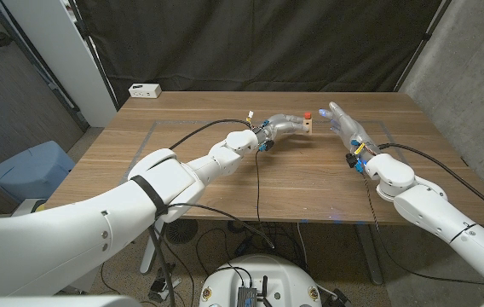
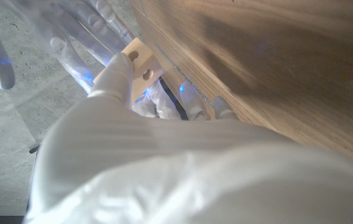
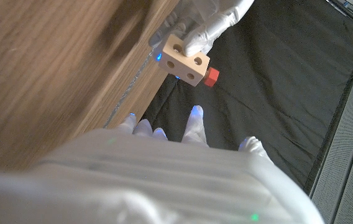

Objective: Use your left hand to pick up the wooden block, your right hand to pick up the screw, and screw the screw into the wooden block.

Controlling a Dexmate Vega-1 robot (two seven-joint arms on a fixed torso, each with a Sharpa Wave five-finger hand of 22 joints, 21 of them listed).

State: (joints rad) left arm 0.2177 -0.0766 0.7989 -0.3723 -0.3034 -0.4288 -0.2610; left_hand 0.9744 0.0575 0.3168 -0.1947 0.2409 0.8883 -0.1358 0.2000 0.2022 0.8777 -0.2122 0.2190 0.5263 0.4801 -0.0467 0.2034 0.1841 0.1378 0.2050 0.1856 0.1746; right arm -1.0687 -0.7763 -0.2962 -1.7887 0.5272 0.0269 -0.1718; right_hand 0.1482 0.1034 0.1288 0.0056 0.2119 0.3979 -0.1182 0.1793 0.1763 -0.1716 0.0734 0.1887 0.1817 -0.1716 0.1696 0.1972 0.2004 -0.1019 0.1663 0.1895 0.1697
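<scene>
**Wooden block held, red screw already seated in it**

Wood-grain table carries the work near its far edge, toward the middle. Going from the left: a white box sits at the far left corner, well apart from the action. Next, the left hand grips the wooden block, fingers wrapped on its near side; the right wrist view shows the block lifted, its drilled holes facing the camera. The screw, red-headed, stands out of the block's upper face in the head view (in the right wrist view its head juts from one side of the block). Just beside it on the right, the right hand holds nothing, fingers spread and reaching toward the block, apart from the screw.

My judgement: the step in hand is turning the screw home. To do it well, the left hand should keep the block steady, with the screw's head facing the right hand, while the right fingertips close on the head only and twist along the screw's axis; a sideways push could tilt it in the hole or pry the block loose.

Room is fair: open table lies toward the near edge and right corner. The far edge is close behind the block, so a dropped piece could roll off there.
</scene>
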